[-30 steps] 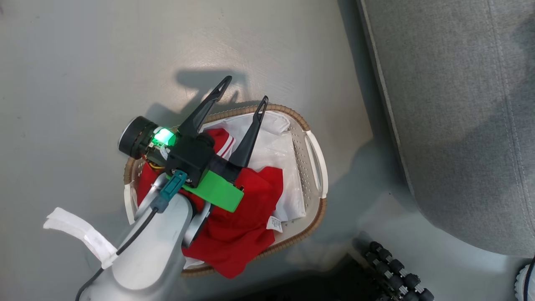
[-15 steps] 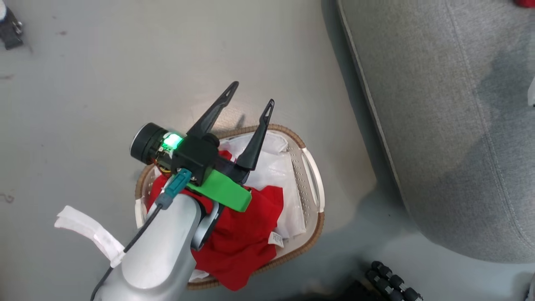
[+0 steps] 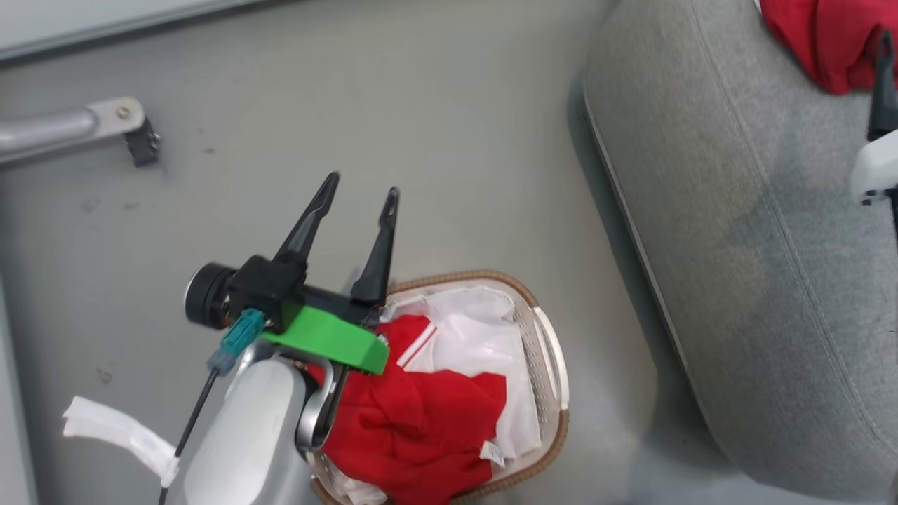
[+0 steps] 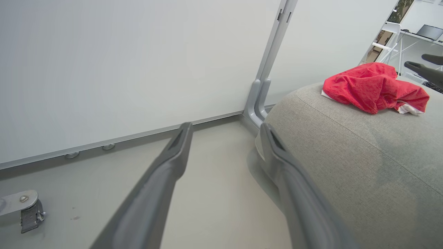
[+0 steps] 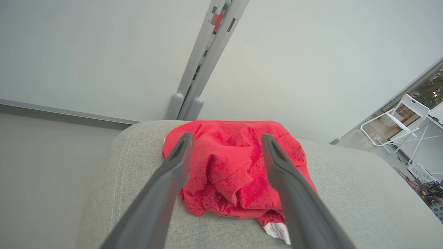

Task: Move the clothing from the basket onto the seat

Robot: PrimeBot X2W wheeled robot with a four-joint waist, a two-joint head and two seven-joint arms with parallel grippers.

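Note:
The basket (image 3: 549, 351) stands on the floor with a heap of red clothing (image 3: 421, 421) and a white piece (image 3: 484, 337) inside. My left gripper (image 3: 361, 186) (image 4: 225, 126) hangs open and empty above the basket's far left rim, its fingers pointing out over the floor. To the right lies the grey seat (image 3: 736, 245) (image 4: 346, 155) (image 5: 346, 180). A crumpled red garment (image 3: 821, 35) (image 4: 373, 86) (image 5: 238, 166) with white-striped trim rests on it. My right gripper (image 5: 227, 138) is open just above that garment, one finger on each side and neither gripping the cloth.
A metal leg with a caster (image 3: 84, 126) (image 4: 27, 207) stands on the floor at the far left. A white wall panel with a grey post (image 4: 266, 79) runs behind the seat. A white folding chair (image 5: 408, 117) stands beyond the seat's far end.
The head camera has swung up, bringing the red garment on the seat into view. My right gripper has gone from shut to open. The left gripper stays open over the basket.

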